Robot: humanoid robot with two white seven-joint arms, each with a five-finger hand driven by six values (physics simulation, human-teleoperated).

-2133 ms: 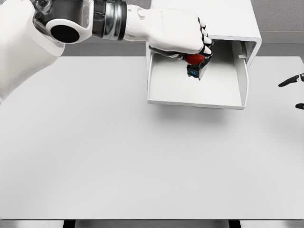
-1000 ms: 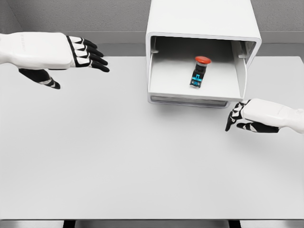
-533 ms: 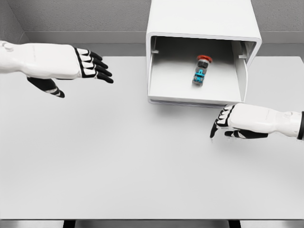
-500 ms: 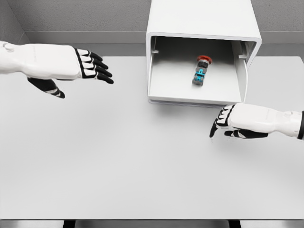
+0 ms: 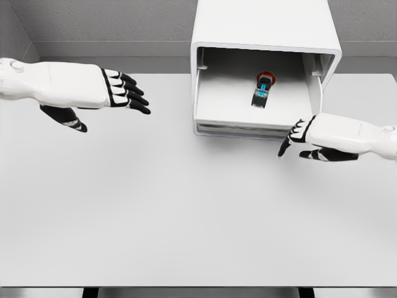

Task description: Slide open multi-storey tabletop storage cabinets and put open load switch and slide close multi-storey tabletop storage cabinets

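Load switch (image 5: 263,89) lay tilted in open drawer (image 5: 248,118) of white cabinet (image 5: 265,25), red cap far, blue-black body near, right robot hand (image 5: 310,133) released by drawer front, left robot hand (image 5: 105,93) released over tabletop (image 5: 155,211) far left

white table (image 5: 155,217), grey wall (image 5: 111,25) behind

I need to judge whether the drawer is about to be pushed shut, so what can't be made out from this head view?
- Contact: whether the right robot hand touches the drawer front; its fingers overlap the edge.
- Load switch: too small for markings to be read.
- Cabinet: top cut off by the picture edge, and only a sliver of a lower storey shows beneath the drawer front.
- Left robot hand: its arm runs off the left edge.
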